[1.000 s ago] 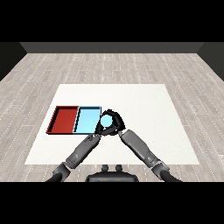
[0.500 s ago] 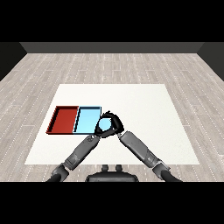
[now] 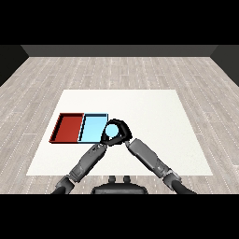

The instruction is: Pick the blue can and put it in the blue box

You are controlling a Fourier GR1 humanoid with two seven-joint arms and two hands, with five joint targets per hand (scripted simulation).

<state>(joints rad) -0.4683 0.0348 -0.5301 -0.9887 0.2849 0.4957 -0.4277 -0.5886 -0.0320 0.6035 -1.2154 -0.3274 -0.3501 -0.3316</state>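
One blue can (image 3: 111, 132) is present, held in the right hand (image 3: 119, 132), whose black fingers and thumb curl round it. The can sits at the right edge of the light blue tray (image 3: 93, 127), overlapping that tray's near right corner; whether it touches the tray cannot be told.

Two trays lie side by side on the white surface (image 3: 154, 116): the light blue tray, and one red tray (image 3: 68, 127) touching its left side.

Two grey forearms enter from the lower corners. The left hand (image 3: 103, 144) lies just below the can, largely hidden by the right hand; the state of its fingers cannot be told.

Compared with the frame 0.5 s ago, the can and right hand have shifted slightly farther away. Both trays remain in the same positions. One second ago the can stood further right, clear of the tray edge.
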